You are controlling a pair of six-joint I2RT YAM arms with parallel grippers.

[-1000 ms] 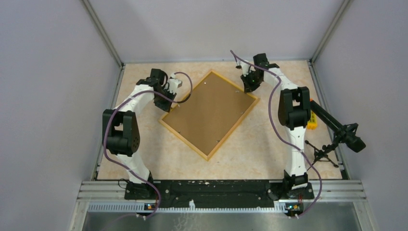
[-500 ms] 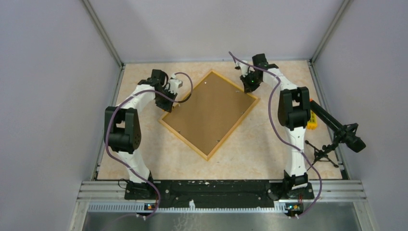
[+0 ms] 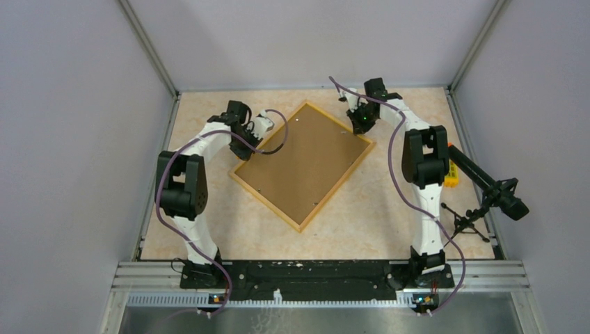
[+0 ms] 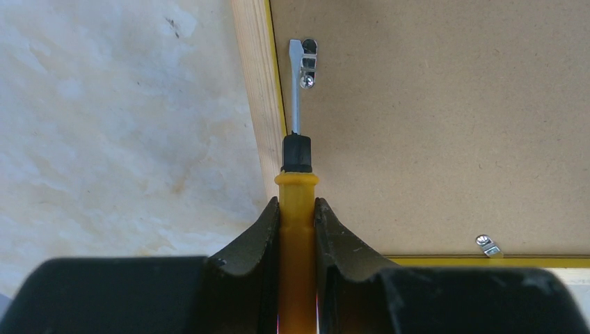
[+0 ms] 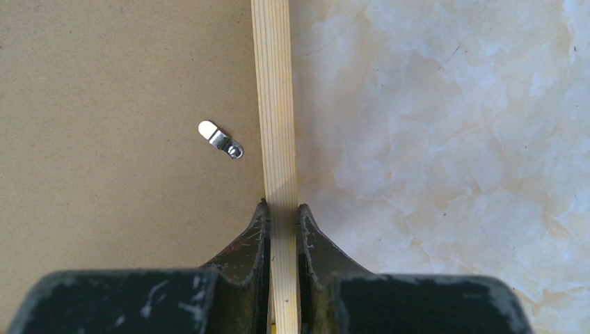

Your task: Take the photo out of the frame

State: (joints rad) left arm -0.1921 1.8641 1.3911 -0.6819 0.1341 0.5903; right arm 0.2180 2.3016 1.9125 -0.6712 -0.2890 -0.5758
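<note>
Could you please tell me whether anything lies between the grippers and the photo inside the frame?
Yes. The frame lies face down, so its brown back panel covers the photo, which is out of sight. Small metal clips sit on the panel by the rim; the left gripper holds a screwdriver with its tip at one.

Matt, seemingly fibreboard frame (image 3: pixel 304 163) back, pale wooden rim

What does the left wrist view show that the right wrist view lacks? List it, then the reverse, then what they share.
Left wrist only: left fingers gripping a yellow-handled screwdriver, its blade beside a metal clip; a second clip by the adjoining edge. Right wrist only: right fingers clamped on the frame's wooden rim, one clip nearby. Both: the brown back panel, rim and marbled table.
</note>
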